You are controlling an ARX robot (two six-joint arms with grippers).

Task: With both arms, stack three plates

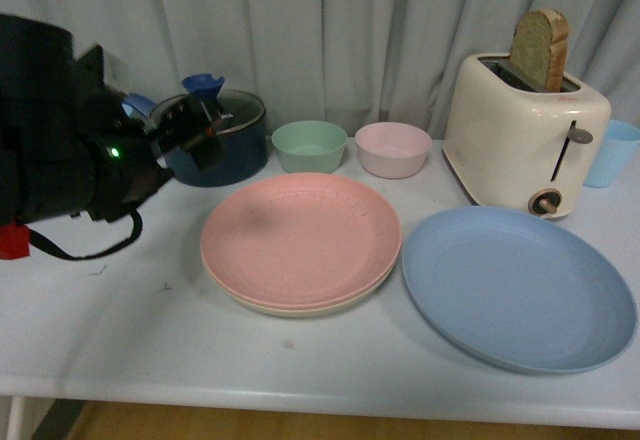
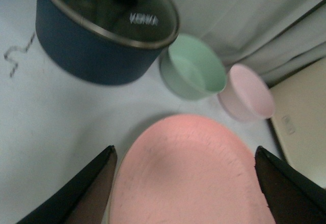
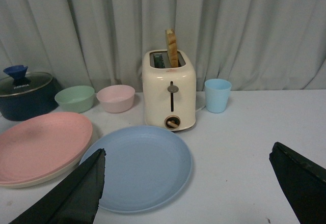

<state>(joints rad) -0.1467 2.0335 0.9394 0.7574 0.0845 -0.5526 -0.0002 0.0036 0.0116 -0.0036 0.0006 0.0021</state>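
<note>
The pink plate [image 1: 300,235] lies on the beige plate [image 1: 290,309], of which only a rim shows, in the middle of the table. The light blue plate [image 1: 515,285] lies alone to their right. My left gripper [image 1: 190,128] hovers open above the table left of the stack, in front of a pot. In the left wrist view the left gripper [image 2: 185,150] spans the pink plate's [image 2: 188,178] far edge from above with nothing held. My right gripper [image 3: 187,152] is open and empty, back from the blue plate [image 3: 140,165]. The pink plate [image 3: 41,145] and beige rim [image 3: 30,180] lie beside it.
Along the back stand a dark blue pot with a glass lid [image 1: 225,145], a green bowl [image 1: 309,145], a small pink bowl [image 1: 393,148], a cream toaster holding bread [image 1: 525,140] and a light blue cup [image 1: 610,150]. A curtain hangs behind.
</note>
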